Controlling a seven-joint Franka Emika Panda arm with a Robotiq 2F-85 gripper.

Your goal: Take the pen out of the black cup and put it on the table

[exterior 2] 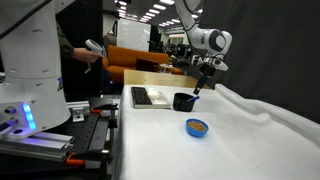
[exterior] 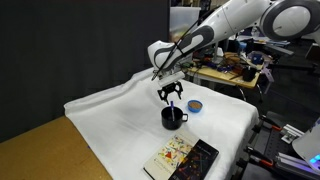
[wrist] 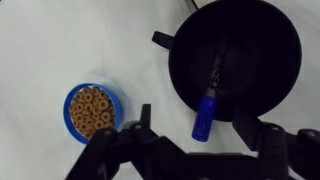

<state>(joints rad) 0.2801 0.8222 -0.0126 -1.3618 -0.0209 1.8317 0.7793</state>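
Note:
The black cup (wrist: 235, 50) stands on the white-clothed table (wrist: 60, 40), its handle pointing to the upper left in the wrist view. The blue pen (wrist: 206, 110) leans inside it, its blue end sticking out over the rim. My gripper (wrist: 195, 125) is open just above the cup, one finger on each side of the pen's blue end, not touching it. In the first exterior view the gripper (exterior: 171, 95) (exterior 2: 200, 88) hangs right over the cup (exterior: 173, 117) (exterior 2: 184, 101), in the second above and to the right of it.
A small round blue bowl with orange contents (wrist: 92, 110) (exterior: 196, 104) (exterior 2: 197, 127) lies near the cup. A flat book with a colourful cover (exterior: 182, 160) (exterior 2: 152, 97) lies on the cloth. Tan wood (exterior: 40, 150) shows at one table edge.

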